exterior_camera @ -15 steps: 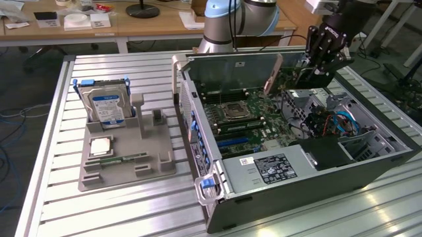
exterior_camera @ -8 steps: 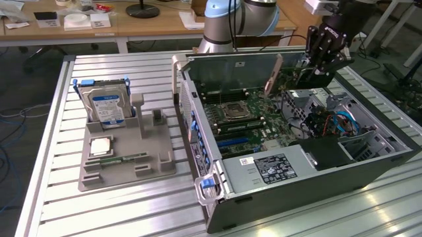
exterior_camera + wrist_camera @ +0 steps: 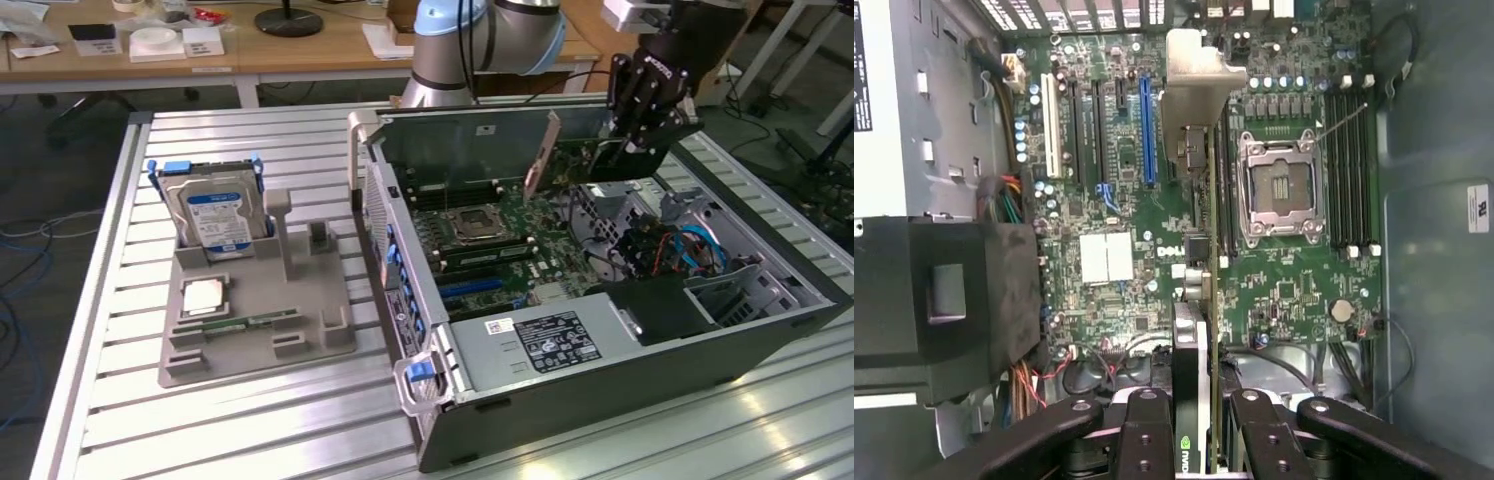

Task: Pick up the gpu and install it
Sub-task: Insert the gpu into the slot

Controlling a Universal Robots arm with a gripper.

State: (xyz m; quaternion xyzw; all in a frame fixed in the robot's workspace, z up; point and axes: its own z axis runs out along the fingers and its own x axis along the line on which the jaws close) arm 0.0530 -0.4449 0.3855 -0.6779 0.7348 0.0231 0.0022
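Over motherboard (image 3: 1284, 290) | 1 gpu (image 3: 1192, 340) upright | 2 fingers (image 3: 1146, 435) clamped on it | 1 hard drive (image 3: 220, 215)

One gpu (image 3: 542, 150), one hard drive (image 3: 220, 212), one case (image 3: 601, 365) (open-sided)

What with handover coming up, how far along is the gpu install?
Done: pickup. The gripper is shut on the gpu, off the grey tray where the hard drive stands. In hand: the card hangs edge-down over the motherboard inside the open case. Left: seating it; it sits in no slot yet, and the blue slot beside it is bare.
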